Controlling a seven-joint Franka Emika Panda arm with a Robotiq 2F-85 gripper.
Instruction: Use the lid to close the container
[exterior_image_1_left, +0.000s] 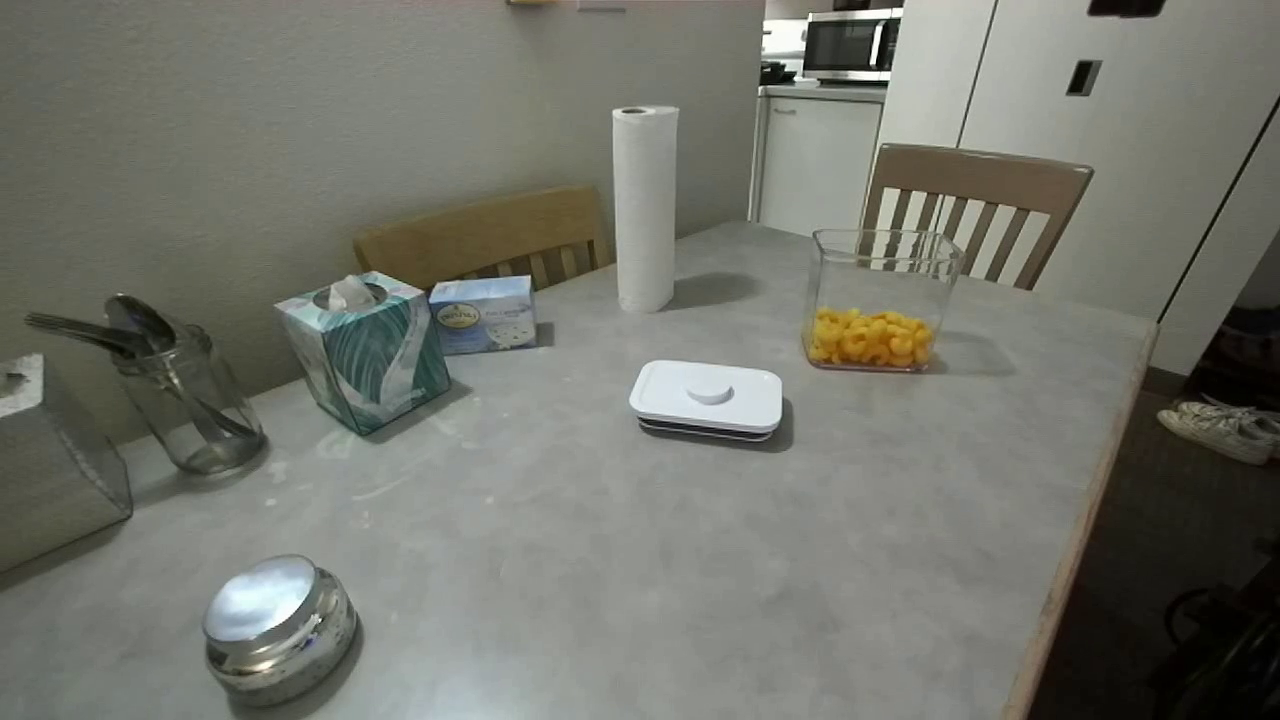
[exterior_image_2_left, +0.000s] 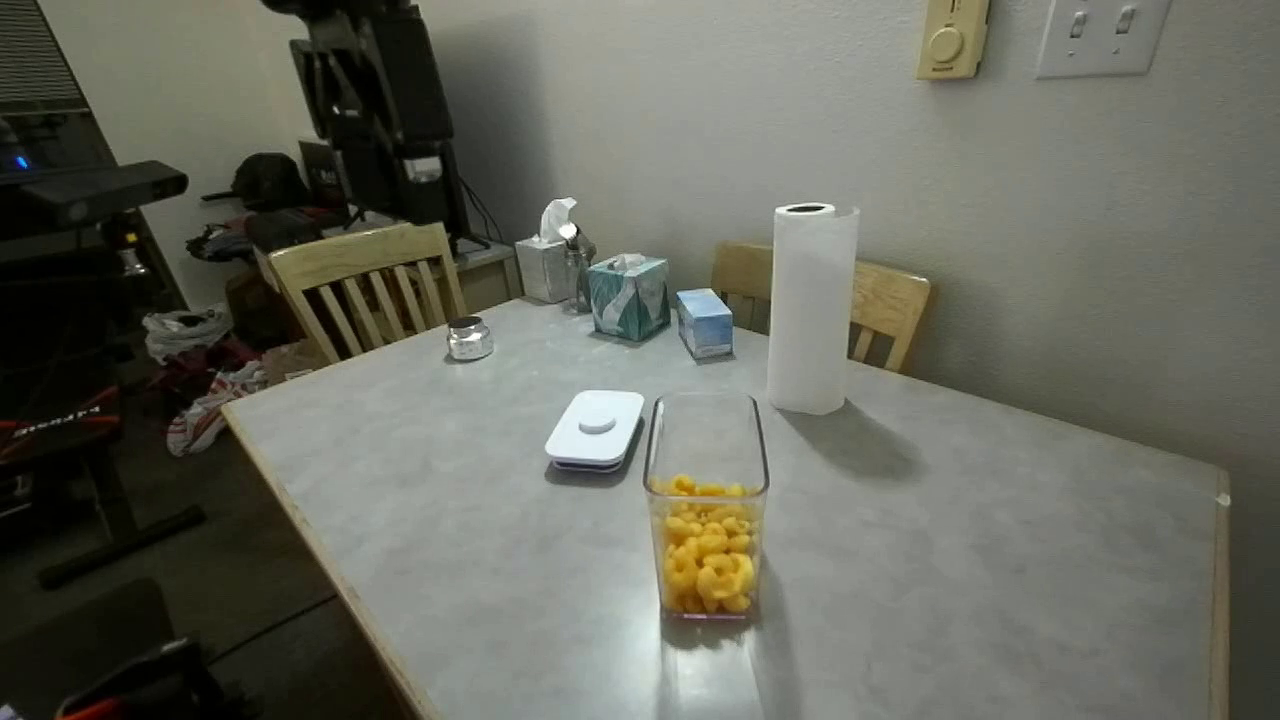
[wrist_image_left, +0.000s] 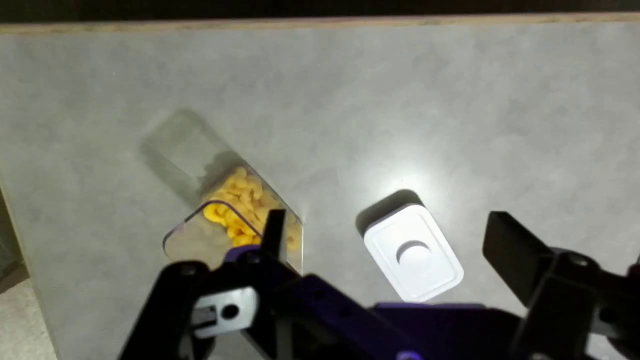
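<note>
Flat on the grey table lies the white lid (exterior_image_1_left: 675, 390), a rounded rectangle with a raised round centre piece; its dark-edged underside faces down. The lid (exterior_image_2_left: 575, 440) is beside the container (exterior_image_2_left: 707, 540), a clear, upright, topless box holding orange-yellow pieces. From above, in the wrist view, my gripper (wrist_image_left: 392, 241) is open, its black fingers (wrist_image_left: 515, 257) far apart. Between them, lower down on the table, shows the lid (wrist_image_left: 395, 240), untouched. The other finger covers part of the container (wrist_image_left: 295, 235), which stands to the left of the lid there.
A paper-towel roll (exterior_image_1_left: 645, 210) stands behind the lid. Along the wall are a teal tissue box (exterior_image_1_left: 370, 360), a tea box (exterior_image_1_left: 485, 320) and a jar (exterior_image_1_left: 205, 420) with cutlery. A shiny metal dome (exterior_image_1_left: 280, 625) sits apart. The table ends at a wooden edge (wrist_image_left: 320, 23).
</note>
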